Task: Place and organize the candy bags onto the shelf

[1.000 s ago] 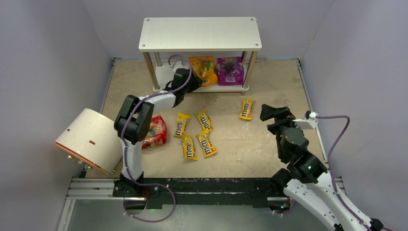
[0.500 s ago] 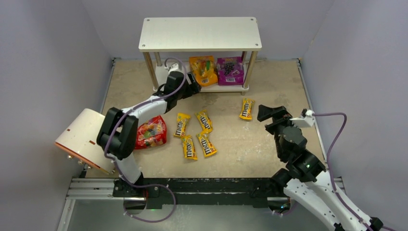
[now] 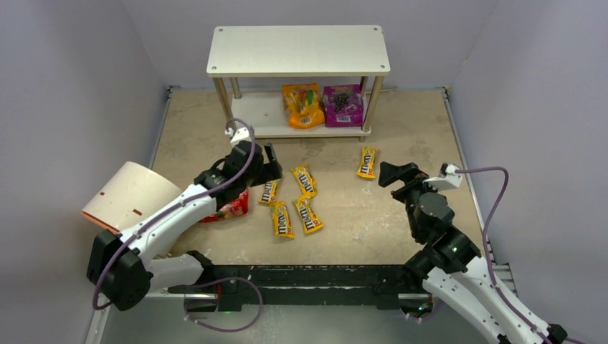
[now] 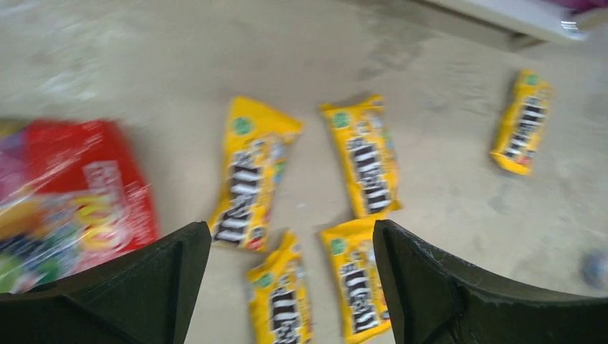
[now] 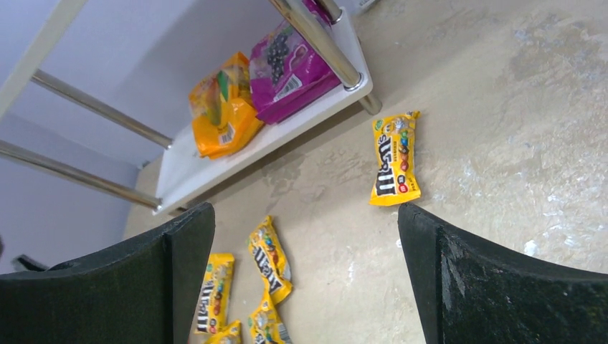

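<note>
Found the left hand (image 3: 271,161) open wide and empty, held above the table (image 3: 401,129) and touching nothing. Spotted four yellow packets (image 3: 281,219) lying flat in a loose cluster under and just ahead of its fingertips, two on the shelf side and two toward the arm bases. Could not tell whether any of their edges touched. Noted the red pouch (image 3: 231,208) flat on the table just to the left of that hand, partly covered by the left forearm in the overhead view. Saw the white-and-orange cylinder (image 3: 133,204) farther left, well apart from the hand.

Found the right hand (image 3: 391,173) spread just as wide and empty, raised over the table and aimed toward the shelf (image 3: 297,50). Spotted the fifth yellow packet (image 5: 393,159) alone on the table ahead of this hand, just beyond the tip of its right finger in the wrist view and near the shelf's right front post. Placed the shelf beyond both hands, at the far side of the table. Saw the orange pouch (image 3: 302,104) and the purple pouch (image 3: 343,104) side by side on its lower board, toward the right end, the orange one on the left. Could not tell whether those two lay flat or leaned back.
</note>
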Robot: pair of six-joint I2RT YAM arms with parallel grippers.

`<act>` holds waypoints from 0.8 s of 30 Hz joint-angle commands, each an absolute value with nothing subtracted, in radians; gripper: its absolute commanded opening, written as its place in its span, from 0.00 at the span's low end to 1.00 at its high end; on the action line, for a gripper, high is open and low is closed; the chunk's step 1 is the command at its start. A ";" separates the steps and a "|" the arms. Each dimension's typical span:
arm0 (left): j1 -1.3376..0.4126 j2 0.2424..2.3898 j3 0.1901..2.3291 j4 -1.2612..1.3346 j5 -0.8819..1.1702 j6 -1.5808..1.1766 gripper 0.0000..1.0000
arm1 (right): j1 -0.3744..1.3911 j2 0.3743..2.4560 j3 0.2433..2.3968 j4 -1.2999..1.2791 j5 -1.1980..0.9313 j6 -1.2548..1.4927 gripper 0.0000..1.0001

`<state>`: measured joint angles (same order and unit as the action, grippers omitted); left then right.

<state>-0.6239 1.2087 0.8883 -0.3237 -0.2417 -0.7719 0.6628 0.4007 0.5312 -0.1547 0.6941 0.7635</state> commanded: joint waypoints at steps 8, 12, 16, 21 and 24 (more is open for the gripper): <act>-0.615 1.157 0.861 -0.860 -0.511 -0.907 0.85 | 0.667 0.534 0.536 -0.101 0.633 0.679 0.99; -0.612 1.207 0.826 -0.859 -0.490 -0.864 0.86 | 0.667 0.558 0.525 -0.078 0.622 0.682 0.99; -0.601 1.244 0.793 -0.760 -0.483 -0.843 0.85 | 0.667 0.553 0.496 -0.023 0.588 0.660 0.99; -0.597 1.328 0.794 -0.743 -0.481 -0.835 0.75 | 0.667 0.531 0.488 -0.046 0.600 0.672 0.99; -0.595 1.357 0.795 -0.769 -0.517 -0.850 0.58 | 0.667 0.514 0.471 -0.045 0.625 0.680 0.99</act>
